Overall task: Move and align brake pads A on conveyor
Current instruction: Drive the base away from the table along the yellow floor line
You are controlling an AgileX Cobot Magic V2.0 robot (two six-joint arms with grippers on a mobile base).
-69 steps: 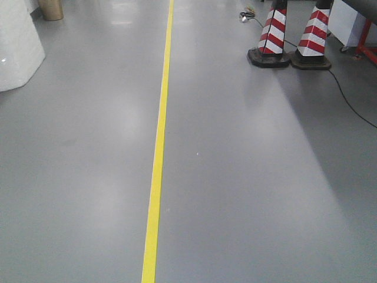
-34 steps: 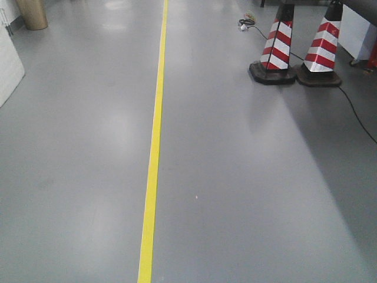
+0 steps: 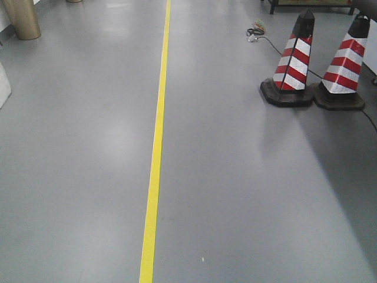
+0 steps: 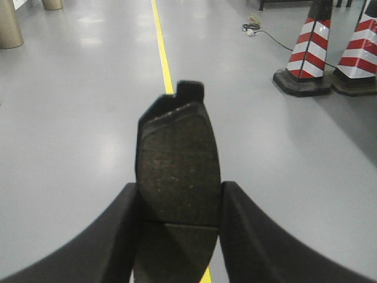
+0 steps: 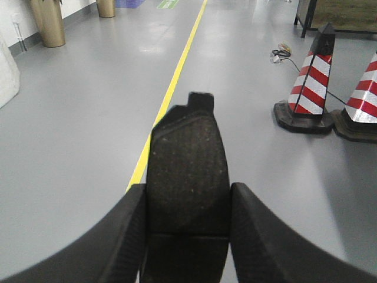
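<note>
In the left wrist view a dark grey-brown brake pad (image 4: pixel 177 159) with a thin cross groove stands lengthwise between the black fingers of my left gripper (image 4: pixel 179 203), which is shut on it. Its notched backing plate sticks out at the far end. The right wrist view shows the same hold: my right gripper (image 5: pixel 187 200) is shut on a second brake pad (image 5: pixel 188 165). Both pads hang above grey floor. The conveyor is out of view in every frame. Neither gripper appears in the front view.
A yellow floor line (image 3: pixel 154 159) runs straight ahead over the grey floor. Two red-and-white striped cones (image 3: pixel 294 62) on black bases stand at the right, with a black cable (image 3: pixel 268 40) trailing behind them. A brass-coloured cylinder (image 3: pixel 22 19) stands far left.
The front view has shifted: the cones and the brass cylinder have slid lower in the frame, the cones also to the right, and the white object at the left has nearly left the picture.
</note>
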